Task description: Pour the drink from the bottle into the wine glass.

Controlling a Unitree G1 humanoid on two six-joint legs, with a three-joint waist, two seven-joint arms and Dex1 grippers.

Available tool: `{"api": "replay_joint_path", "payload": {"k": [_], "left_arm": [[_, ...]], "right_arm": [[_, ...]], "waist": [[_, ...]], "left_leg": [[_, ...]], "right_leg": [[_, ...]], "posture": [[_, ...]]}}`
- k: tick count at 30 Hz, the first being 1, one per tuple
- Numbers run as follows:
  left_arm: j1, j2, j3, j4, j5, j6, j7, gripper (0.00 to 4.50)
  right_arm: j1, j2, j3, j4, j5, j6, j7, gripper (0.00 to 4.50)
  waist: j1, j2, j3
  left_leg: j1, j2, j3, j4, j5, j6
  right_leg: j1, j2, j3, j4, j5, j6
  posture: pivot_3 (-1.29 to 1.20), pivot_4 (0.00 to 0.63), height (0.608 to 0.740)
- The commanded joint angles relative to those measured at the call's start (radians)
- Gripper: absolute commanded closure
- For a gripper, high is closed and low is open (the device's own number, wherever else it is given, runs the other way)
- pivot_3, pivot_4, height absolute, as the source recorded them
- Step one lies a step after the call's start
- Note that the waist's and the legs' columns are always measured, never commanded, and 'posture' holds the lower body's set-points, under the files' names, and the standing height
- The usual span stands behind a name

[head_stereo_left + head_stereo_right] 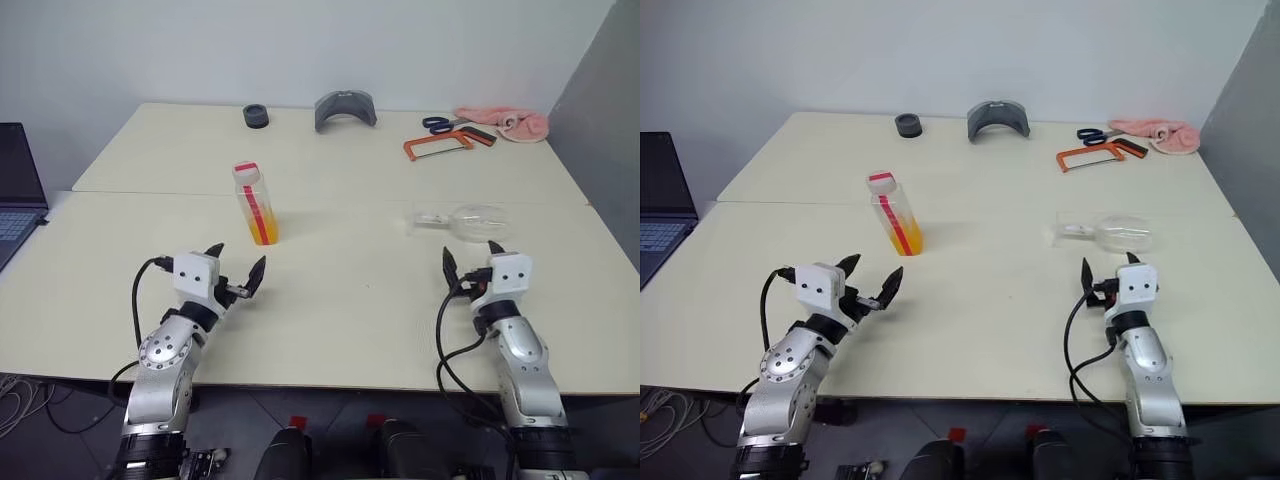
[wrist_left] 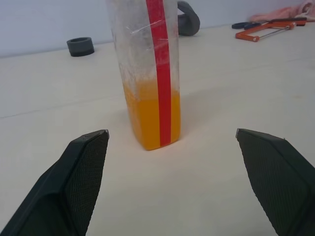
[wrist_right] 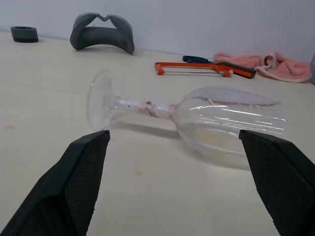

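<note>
Nothing is gripped yet: the left tool (image 1: pixel 232 272) and right tool (image 1: pixel 470 258) both hover spread above the desk (image 1: pixel 350 300). The capped bottle (image 1: pixel 254 204) stands ahead of the left; the wine glass (image 1: pixel 465 219) lies toppled before the right, so I'd say it needs righting first.

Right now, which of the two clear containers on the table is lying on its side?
The wine glass, in front of the right pincer, lies on its side. The bottle stands upright, capped, with orange drink inside.

Bottle left, glass right on the desk (image 1: pixel 350 300)
The bottle (image 1: pixel 256 204) stands upright; the wine glass (image 1: pixel 465 220) lies on its side, apparently foot toward the bottle.
</note>
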Motion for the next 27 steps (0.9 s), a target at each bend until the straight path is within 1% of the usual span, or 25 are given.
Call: {"api": "replay_joint_path", "payload": {"k": [1,7,12,17,21,27], "left_arm": [[-0.012,0.007,0.003,-0.040,-0.010,-0.004,-0.012,0.05],[-0.013,0.006,0.001,-0.047,0.017,0.001,0.011,0.05],[-0.018,0.015,-0.004,-0.049,0.015,0.042,0.009,0.05],[-0.022,0.012,0.008,-0.045,0.015,0.011,0.007,0.05],[-0.015,0.019,-0.012,-0.058,0.029,-0.010,-0.014,0.05],[-0.034,0.003,-0.005,-0.049,0.007,0.036,-0.002,0.05]], "right_arm": [[-0.013,-0.008,-0.005,-0.022,0.001,-0.005,0.003,0.00],[-0.004,-0.007,0.005,-0.026,0.000,-0.008,0.015,0.00],[-0.001,-0.009,0.017,-0.030,-0.004,-0.009,0.031,0.00],[-0.004,-0.003,0.020,-0.036,0.005,0.005,0.028,0.00],[-0.005,0.003,0.019,-0.040,0.013,0.013,0.029,0.00],[-0.003,0.000,0.029,-0.051,0.020,0.027,0.051,0.00]], "waist": [[0.000,0.000,0.000],[0.000,0.000,0.000],[0.000,0.000,0.000],[0.000,0.000,0.000],[0.000,0.000,0.000],[0.000,0.000,0.000]], "left_leg": [[0.000,0.000,0.000,0.000,0.000,0.000],[0.000,0.000,0.000,0.000,0.000,0.000],[0.000,0.000,0.000,0.000,0.000,0.000],[0.000,0.000,0.000,0.000,0.000,0.000],[0.000,0.000,0.000,0.000,0.000,0.000],[0.000,0.000,0.000,-0.001,0.000,0.000]], "right_leg": [[0.000,0.000,0.000,0.000,0.000,0.000],[0.000,0.000,0.000,0.000,0.000,0.000],[0.000,0.000,0.000,0.000,0.000,0.000],[0.000,0.000,0.000,0.000,0.000,0.000],[0.000,0.000,0.000,-0.001,0.000,0.000],[0.000,0.000,0.000,-0.001,0.000,0.000]], "posture": [[0.00,0.150,0.740],[0.00,0.150,0.740],[0.00,0.150,0.740],[0.00,0.150,0.740],[0.00,0.150,0.740],[0.00,0.150,0.740]]}}
